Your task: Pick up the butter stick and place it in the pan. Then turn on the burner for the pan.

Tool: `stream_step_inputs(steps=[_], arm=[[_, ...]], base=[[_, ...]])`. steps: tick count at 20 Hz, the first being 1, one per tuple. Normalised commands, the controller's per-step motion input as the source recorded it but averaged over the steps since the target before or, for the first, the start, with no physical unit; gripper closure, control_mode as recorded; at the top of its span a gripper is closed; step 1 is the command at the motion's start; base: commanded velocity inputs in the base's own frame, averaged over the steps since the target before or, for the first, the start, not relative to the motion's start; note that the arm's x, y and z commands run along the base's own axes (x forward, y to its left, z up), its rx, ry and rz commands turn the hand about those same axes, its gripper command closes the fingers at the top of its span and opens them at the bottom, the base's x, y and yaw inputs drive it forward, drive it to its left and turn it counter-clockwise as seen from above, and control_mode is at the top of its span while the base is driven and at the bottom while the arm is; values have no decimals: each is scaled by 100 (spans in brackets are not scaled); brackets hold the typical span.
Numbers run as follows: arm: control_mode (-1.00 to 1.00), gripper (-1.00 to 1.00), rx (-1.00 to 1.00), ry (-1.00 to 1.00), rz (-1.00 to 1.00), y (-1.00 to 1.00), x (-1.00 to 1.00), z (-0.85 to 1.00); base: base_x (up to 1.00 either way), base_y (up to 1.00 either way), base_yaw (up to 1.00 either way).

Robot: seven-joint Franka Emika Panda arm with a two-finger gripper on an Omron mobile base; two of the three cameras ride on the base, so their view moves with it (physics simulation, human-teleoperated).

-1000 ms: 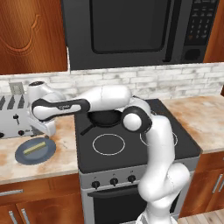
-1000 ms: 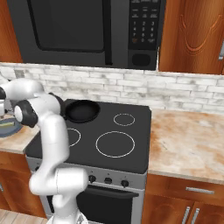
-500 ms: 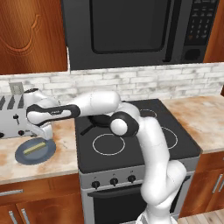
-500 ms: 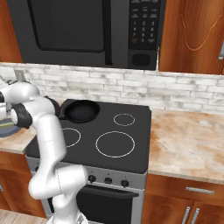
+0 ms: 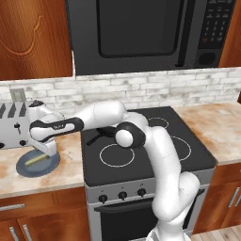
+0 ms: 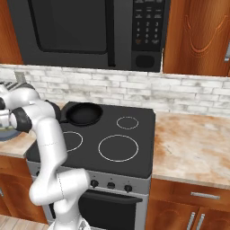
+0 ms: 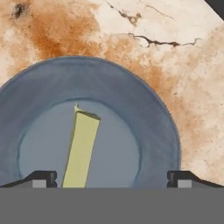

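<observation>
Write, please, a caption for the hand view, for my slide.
Open fingers hover over the butter stick lying on the blue-grey plate.

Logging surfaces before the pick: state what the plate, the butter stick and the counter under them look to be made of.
Plate: probably glazed ceramic, given its smooth blue-grey surface with a raised rim. Butter stick: a soft-looking, matte, pale yellow bar with flat faces. Counter: looks like polished stone, mottled tan and rust with dark crack-like veins. All are rendered, so these are impressions only.

The white arm stretched far out to its left, elbow bent, wrist angled downward. Its pincer (image 7: 109, 177) hung low with jaws spread wide apart.
</observation>
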Motion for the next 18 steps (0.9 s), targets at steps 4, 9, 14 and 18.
stream_step_inputs(steps=[4,9,14,18], arm=[[-100,-100,0,0,0,0,19,-24],[-100,-100,0,0,0,3,16,-18],[-100,-100,0,0,0,8,10,-1],[-100,-100,0,0,0,11,9,0]], base=[[0,0,0],[0,0,0],[0,0,0],[0,0,0]])
